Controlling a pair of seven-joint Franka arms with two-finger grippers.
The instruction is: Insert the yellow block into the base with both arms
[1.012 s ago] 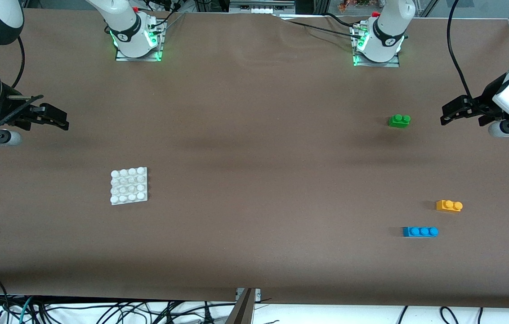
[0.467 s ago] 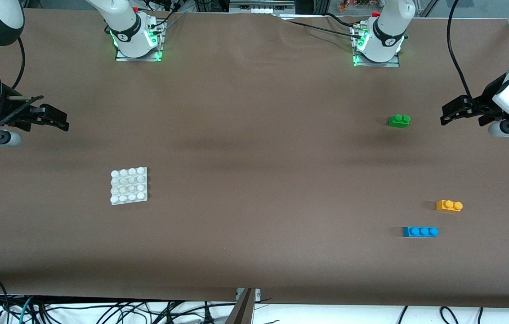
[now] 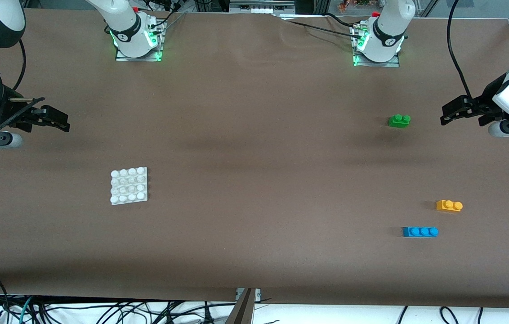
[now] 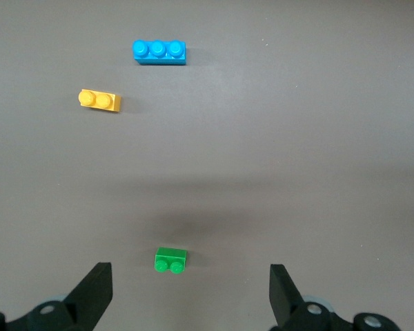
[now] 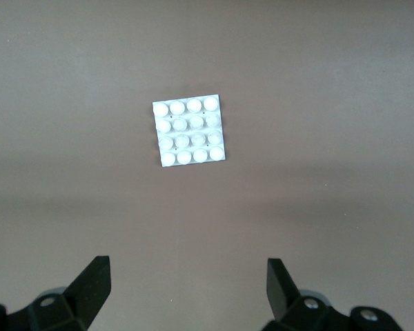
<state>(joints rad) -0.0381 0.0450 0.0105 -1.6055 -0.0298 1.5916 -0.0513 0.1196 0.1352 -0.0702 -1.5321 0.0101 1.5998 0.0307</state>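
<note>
The yellow block (image 3: 449,205) (image 4: 100,101) lies on the brown table toward the left arm's end, studs up, with nothing touching it. The white studded base (image 3: 129,186) (image 5: 189,131) lies flat toward the right arm's end. My left gripper (image 3: 445,117) (image 4: 190,277) hangs open and empty over the table's edge at its own end, well apart from the yellow block. My right gripper (image 3: 63,123) (image 5: 188,274) hangs open and empty over the table's other end, apart from the base.
A green two-stud brick (image 3: 399,120) (image 4: 171,259) lies close to the left gripper, farther from the front camera than the yellow block. A blue three-stud brick (image 3: 420,231) (image 4: 159,52) lies beside the yellow block, a little nearer the camera.
The right arm has not moved. The left arm, the bricks and the base have not moved.
</note>
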